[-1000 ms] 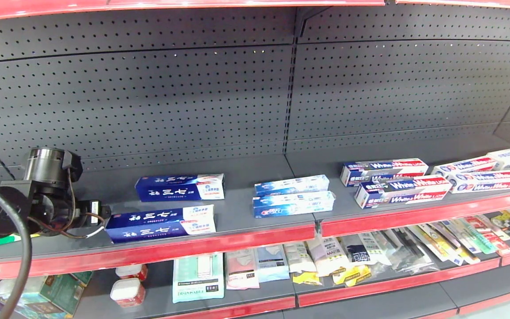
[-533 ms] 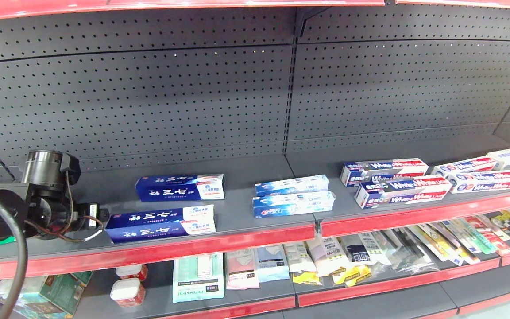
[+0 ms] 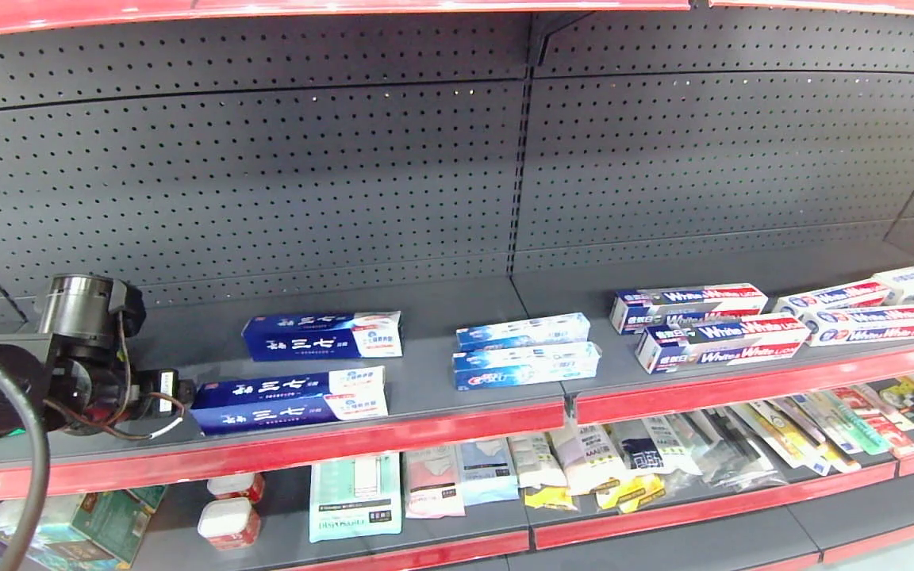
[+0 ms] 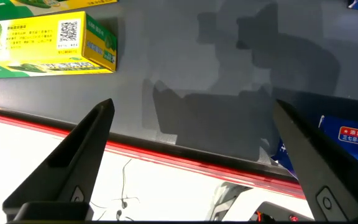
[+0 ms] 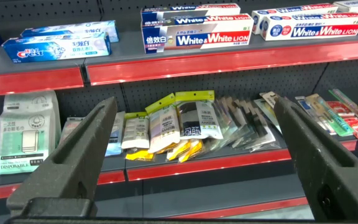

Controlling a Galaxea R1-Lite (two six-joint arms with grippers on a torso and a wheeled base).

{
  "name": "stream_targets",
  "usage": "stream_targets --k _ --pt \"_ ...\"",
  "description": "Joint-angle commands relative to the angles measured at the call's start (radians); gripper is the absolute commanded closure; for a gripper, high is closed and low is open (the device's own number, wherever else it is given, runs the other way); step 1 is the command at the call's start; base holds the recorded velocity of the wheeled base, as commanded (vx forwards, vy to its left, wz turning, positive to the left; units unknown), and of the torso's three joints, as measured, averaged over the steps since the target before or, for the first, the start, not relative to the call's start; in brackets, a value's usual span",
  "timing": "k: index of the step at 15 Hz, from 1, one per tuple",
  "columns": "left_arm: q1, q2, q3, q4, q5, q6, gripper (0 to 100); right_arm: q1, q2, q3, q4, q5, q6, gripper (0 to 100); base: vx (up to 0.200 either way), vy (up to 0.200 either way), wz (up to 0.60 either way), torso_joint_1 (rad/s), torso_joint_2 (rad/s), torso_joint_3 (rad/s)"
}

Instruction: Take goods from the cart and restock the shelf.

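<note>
The left gripper (image 4: 192, 106) is held over the shelf (image 3: 441, 305) at its front edge, fingers spread wide with nothing between them. The dark blue toothpaste box (image 3: 289, 400) is seen lying flat just beside it, near the red lip (image 3: 306, 450). The right gripper (image 5: 194, 99) is likewise spread and empty. The release seems done, so the left arm should be drawn straight back, so that the box is not nudged askew.
</note>
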Motion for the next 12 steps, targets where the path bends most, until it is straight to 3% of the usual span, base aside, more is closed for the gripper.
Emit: stream_targets --k 1,12 --pt "-0.004 0.0 0.003 0.0 0.001 -0.002 0 0.0 0.002 0.0 0.0 0.0 0.0 0 0.0 0.0 0.0 0.0 0.0 0.0" --pt "-0.006 -0.001 0.003 0.0 0.001 -0.002 0 0.0 0.002 0.0 0.0 0.0 0.0 0 0.0 0.0 0.0 0.0 0.0 0.0"
